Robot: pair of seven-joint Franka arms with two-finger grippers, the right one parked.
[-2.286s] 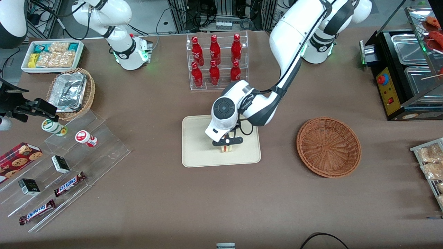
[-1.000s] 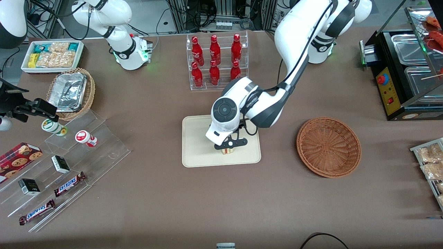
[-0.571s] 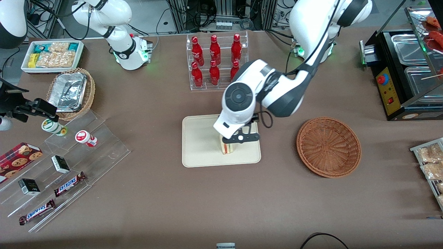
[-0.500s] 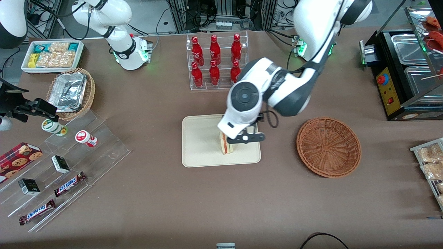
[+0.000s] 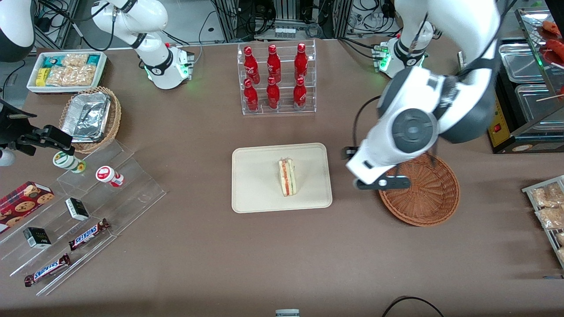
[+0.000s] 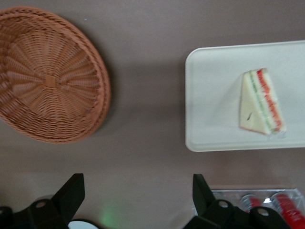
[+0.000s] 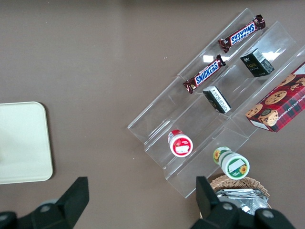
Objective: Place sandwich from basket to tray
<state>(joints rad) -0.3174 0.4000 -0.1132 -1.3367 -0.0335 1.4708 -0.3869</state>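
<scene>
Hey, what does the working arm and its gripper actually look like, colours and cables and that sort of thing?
The working arm has glossy white shells with dark grey joint sections and a round dark grey cap on its wrist. A thin black cable loops beside the wrist. Its base glows green. The gripper, above the basket rim, is a black bar with two black wedge-shaped fingers, spread open with nothing between them.

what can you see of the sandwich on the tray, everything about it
The sandwich is a small triangular wedge of pale cream bread with red and green filling stripes along its cut edge. It lies on the beige tray, inside the rim, toward the tray's basket-side half, touching only the tray. The open gripper is well clear of it, over the edge of the wicker basket.
</scene>
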